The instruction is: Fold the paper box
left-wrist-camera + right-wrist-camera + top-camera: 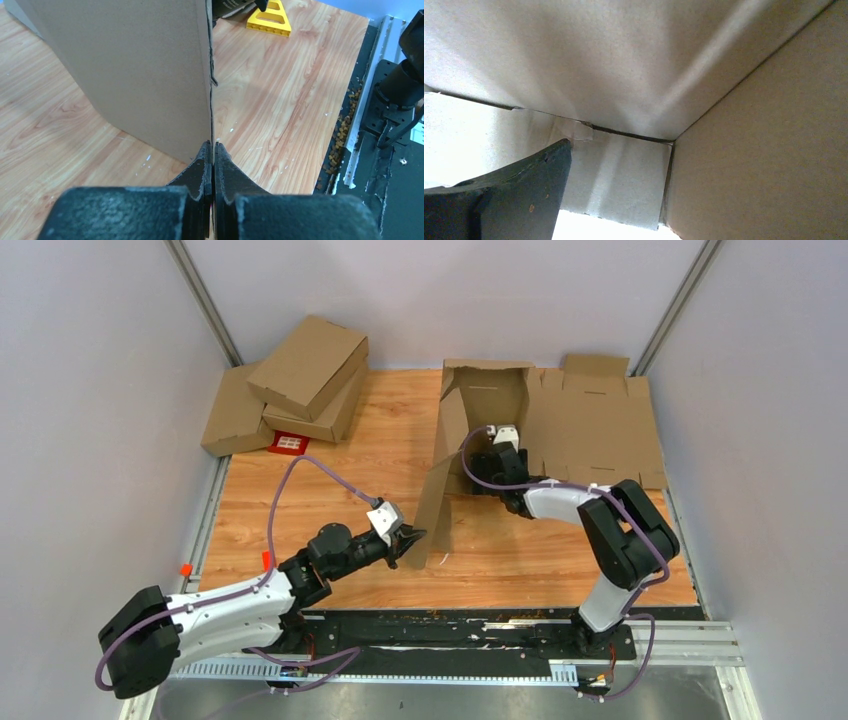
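– At the middle of the wooden table (330, 470), towards twelve o'clock, is that the paper box (505, 395)?

– Yes. It is half formed and stands with its open side facing six o'clock. One long panel (435, 500) runs from its left wall down towards six o'clock, standing on edge.

– And the left gripper (412, 537)?

– It is clamped on the near end of that panel. The left wrist view shows the fingers pressed together on the cardboard edge (212, 100).

– The right gripper (497, 440)?

– It is reaching into the box from five o'clock. Its wrist view shows only one dark finger (524, 185) close to the inner walls (624, 60), but the claw is apart.

– What else is there?

– A flat cardboard blank (600, 420) lies at two o'clock, touching the box. Finished mailer boxes (305, 365) are stacked at ten o'clock, with a red card (289, 443) at their near edge. The left wrist view catches a yellow triangle (270, 20) beyond the panel.
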Controlling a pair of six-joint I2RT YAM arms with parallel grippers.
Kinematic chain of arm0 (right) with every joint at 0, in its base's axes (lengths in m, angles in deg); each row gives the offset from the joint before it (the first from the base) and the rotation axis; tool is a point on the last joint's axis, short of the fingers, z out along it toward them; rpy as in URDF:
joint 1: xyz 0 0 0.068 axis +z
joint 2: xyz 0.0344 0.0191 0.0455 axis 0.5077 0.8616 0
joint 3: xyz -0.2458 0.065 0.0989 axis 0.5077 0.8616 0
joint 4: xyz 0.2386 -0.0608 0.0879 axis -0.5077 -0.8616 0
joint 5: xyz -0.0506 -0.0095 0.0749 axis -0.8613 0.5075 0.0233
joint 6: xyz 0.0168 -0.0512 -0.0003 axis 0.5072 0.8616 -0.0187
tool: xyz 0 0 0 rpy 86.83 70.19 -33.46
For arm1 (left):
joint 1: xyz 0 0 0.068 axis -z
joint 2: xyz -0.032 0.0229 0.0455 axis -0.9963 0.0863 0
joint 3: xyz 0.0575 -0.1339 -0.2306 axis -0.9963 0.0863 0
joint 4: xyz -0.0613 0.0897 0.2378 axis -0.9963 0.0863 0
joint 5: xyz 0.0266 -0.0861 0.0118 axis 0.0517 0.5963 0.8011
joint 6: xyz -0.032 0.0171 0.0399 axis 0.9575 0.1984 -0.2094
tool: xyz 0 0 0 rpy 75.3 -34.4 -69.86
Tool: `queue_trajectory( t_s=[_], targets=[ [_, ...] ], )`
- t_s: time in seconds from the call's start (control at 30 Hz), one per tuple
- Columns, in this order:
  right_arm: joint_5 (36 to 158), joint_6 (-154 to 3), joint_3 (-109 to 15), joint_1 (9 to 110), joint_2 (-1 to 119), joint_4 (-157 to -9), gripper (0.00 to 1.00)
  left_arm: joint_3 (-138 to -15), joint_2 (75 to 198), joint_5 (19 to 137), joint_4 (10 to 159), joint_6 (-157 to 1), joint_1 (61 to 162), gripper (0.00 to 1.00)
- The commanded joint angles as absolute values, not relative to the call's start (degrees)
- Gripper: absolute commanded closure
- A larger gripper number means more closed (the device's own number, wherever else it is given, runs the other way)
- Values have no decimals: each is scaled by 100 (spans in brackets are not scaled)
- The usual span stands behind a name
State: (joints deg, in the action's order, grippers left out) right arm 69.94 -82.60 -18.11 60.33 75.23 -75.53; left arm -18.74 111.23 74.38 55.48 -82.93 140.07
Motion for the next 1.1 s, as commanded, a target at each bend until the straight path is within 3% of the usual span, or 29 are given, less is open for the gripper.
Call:
queue_trajectory(
  t_s=[0.0, 0.33, 0.6, 1.07],
  targets=[
    [6604, -8445, -2124, 6049, 7945, -8469, 20, -1974, 11249, 7352, 5669, -8349, 14033, 100],
    [5939, -8478, -2314, 6291, 8041, -8873, 20, -2011, 11180, 7157, 5824, -8371, 14033, 100],
    [6251, -8406, -1811, 6277, 7339, -8256, 19, -1994, 11030, 6967, 5971, -8462, 14033, 100],
    [6493, -8803, -1714, 6092, 7133, -7533, 18, -2041, 11030, 6844, 6073, -8499, 14033, 100]
  ],
)
